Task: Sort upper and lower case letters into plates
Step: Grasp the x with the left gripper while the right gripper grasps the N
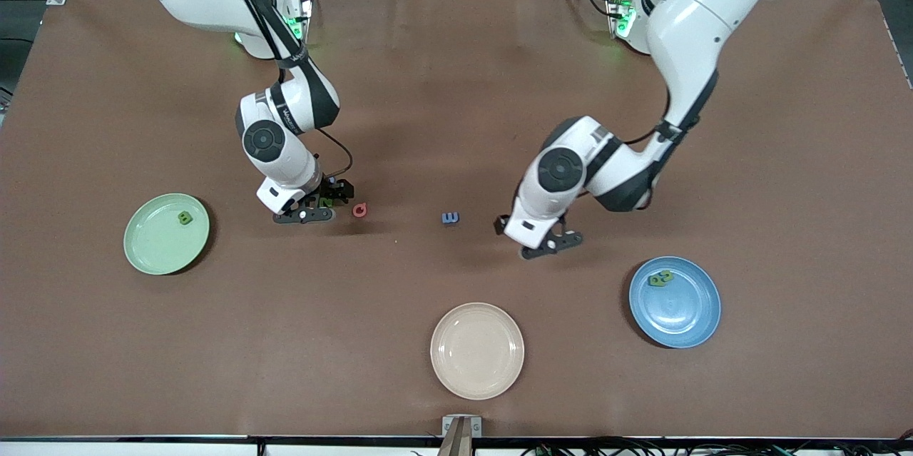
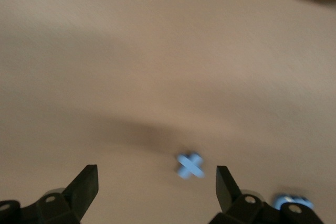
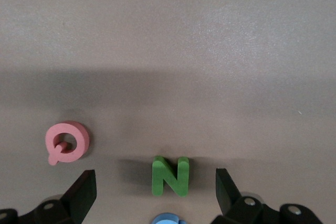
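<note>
Both arms bend low over the bench [image 1: 456, 85], right gripper [image 3: 155, 192] jaws spread around the green N [image 3: 170, 176], left gripper [image 2: 156, 187] jaws spread just short of the blue x [image 2: 190, 166].

N [image 3: 170, 176] beside Q [image 3: 67, 141], E [image 1: 450, 218] nearer left arm's end

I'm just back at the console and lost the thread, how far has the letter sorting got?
Partly done. One green letter lies in the mint plate, and green letters lie in the blue plate. In hand: the right gripper is open around a green N, and the left gripper is open over a blue x. Left on the table: red Q, blue E, another blue letter by the green N.
</note>
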Controlling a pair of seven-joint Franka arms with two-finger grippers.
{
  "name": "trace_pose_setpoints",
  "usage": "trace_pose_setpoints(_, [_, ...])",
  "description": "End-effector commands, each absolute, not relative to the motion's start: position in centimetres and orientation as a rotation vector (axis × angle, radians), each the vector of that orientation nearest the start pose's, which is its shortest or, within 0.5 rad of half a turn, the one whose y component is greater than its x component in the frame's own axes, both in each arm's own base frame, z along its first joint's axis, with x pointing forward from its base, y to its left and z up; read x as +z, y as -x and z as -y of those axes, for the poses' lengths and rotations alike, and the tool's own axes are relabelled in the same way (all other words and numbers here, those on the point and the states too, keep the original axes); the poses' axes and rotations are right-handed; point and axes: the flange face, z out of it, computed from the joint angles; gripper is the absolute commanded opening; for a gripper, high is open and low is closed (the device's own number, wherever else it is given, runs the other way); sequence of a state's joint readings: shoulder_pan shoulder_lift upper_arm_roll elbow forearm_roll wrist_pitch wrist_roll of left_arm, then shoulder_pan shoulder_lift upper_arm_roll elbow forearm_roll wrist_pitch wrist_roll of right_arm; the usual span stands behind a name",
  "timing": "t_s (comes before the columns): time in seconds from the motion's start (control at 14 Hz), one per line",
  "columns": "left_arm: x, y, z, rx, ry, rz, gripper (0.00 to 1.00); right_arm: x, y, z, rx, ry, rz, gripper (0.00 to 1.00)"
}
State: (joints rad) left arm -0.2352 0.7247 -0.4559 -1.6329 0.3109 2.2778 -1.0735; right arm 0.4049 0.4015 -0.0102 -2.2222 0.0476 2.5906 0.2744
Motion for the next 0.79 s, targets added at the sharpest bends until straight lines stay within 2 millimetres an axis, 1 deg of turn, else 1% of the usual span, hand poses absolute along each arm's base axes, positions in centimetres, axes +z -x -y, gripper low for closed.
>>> trace_pose_setpoints(0.0, [20.6,-54.6,41.7,0.023,3.164,0.440,0.87,18.6,-50.0,-20.4,0.056,3.126,0.164,1.00])
trace_pose_setpoints(0.07, [19.8,-54.1,42.2,-0.006,3.161,0.400,0.82,18.5,-50.0,-20.4,0.044,3.124,0.169,1.00])
trace_pose_setpoints(0.14, [19.4,-53.9,42.4,-0.026,3.155,0.396,0.81,18.0,-50.0,-20.3,0.046,3.125,0.168,1.00])
trace_pose_setpoints(0.21, [18.6,-53.7,42.3,-0.020,3.147,0.403,0.78,17.6,-50.0,-20.3,0.046,3.125,0.166,1.00])
trace_pose_setpoints(0.29, [18.4,-53.5,42.6,-0.022,3.144,0.397,0.76,17.5,-49.9,-20.2,0.048,3.126,0.166,0.99])
trace_pose_setpoints(0.36, [18.2,-53.4,42.6,-0.018,3.142,0.399,0.73,17.6,-49.9,-20.2,0.048,3.126,0.166,0.92])
trace_pose_setpoints(0.5, [17.8,-53.4,42.6,-0.011,3.143,0.400,0.68,17.4,-49.9,-19.9,0.055,3.128,0.156,0.72])
trace_pose_setpoints(0.57, [17.7,-53.3,42.7,-0.013,3.150,0.401,0.63,17.4,-49.9,-19.9,0.057,3.128,0.156,0.65])
trace_pose_setpoints(0.64, [17.4,-53.3,42.7,-0.008,3.149,0.403,0.54,17.3,-49.8,-19.7,0.064,3.129,0.154,0.57])
trace_pose_setpoints(0.72, [17.3,-53.3,42.6,-0.004,3.147,0.405,0.40,17.3,-49.7,-19.7,0.069,3.130,0.156,0.51])
